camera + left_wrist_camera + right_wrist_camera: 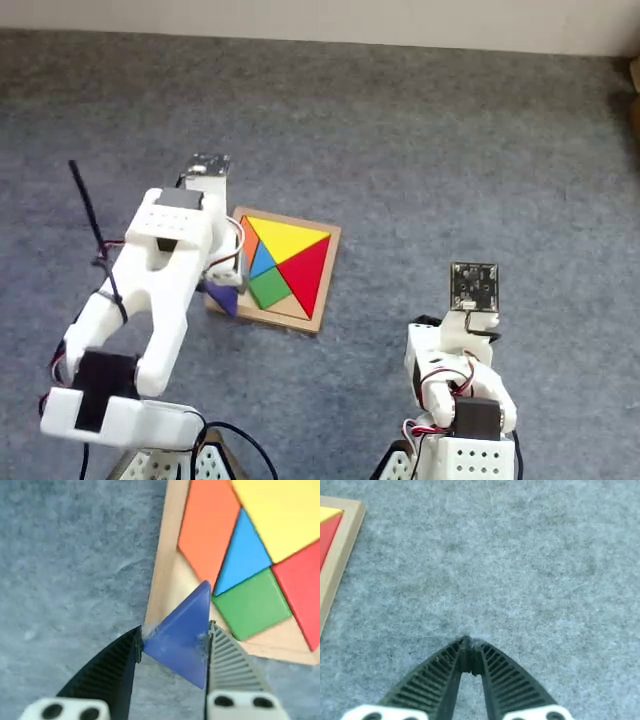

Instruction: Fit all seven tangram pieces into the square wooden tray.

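left gripper: the left gripper (174, 630) was pinching the dark blue triangle (182, 640), one black ribbed finger pressed against its blunt corner and one grey finger against the long edge opposite.
dark blue triangle: it was held over the near left corner of the wooden tray (160, 570), partly above the rim and partly above the carpet (520, 555); its free tip pointed into the tray toward the spot where the orange piece (207, 530) and the green square (252, 605) came close. whether it touched the wood could not be told.
tray: it lay flat on the carpet, turned slightly askew, just ahead of the left arm.
pieces in the tray: the orange piece lay along the left rim, the yellow triangle (280, 515) filled the far part, the light blue triangle (245, 555) sat between orange, yellow and green, and the red triangle (302, 590) touched the yellow and green ones.
bare wood: a strip of tray floor showed next to the orange piece under the held triangle's tip, and another along the rim below the green square.
right gripper: the right gripper (470, 642) had its fingers pressed together with nothing between them, low over the carpet, well apart from the tray, whose corner lay off to one side.
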You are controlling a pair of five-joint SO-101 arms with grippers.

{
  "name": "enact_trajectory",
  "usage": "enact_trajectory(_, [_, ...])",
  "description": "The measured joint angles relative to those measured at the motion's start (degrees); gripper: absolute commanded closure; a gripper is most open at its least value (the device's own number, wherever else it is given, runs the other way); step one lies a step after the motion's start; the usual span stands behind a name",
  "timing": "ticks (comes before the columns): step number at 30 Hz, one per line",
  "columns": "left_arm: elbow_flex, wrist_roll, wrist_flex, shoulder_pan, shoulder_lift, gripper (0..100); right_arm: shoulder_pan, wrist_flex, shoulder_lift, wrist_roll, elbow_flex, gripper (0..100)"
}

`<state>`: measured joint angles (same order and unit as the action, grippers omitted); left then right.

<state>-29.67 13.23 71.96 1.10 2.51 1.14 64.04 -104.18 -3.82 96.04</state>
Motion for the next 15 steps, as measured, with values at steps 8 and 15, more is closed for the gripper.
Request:
enact_trajectory(8, [0.6, 14.7, -0.4, 1.1, -1.2, 94, 0.0, 0.0, 0.0, 0.0, 0.0, 98.0])
enact_trajectory(15, [1.6, 15.3, -0.5, 4.2, -1.5, 99, 0.0, 0.0, 0.0, 0.0, 0.0, 98.0])
